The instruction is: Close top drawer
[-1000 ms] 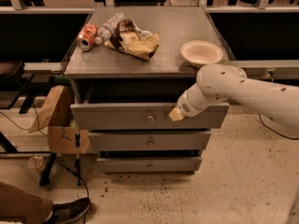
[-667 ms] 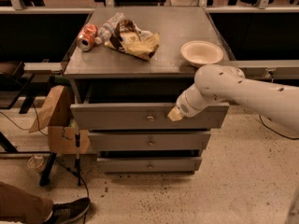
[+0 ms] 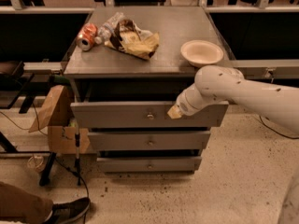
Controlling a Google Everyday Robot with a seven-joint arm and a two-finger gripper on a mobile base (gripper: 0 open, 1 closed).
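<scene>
Gripper [image 3: 174,112] at the top drawer [image 3: 117,115] front, cardboard box [image 3: 52,110] off at the cabinet's left.

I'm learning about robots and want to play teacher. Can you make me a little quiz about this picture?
1. True or false: the top drawer sticks out of the cabinet, farther than the two drawers below it.
2. Where is the hand?
A. On the floor
B. At the top drawer's front, just right of its knob
C. At the bottom drawer
3. Fill in: the pale round thing on the right of the cabinet's top is a ____.

Key: 1 true; 2 B; 3 bowl.
</scene>
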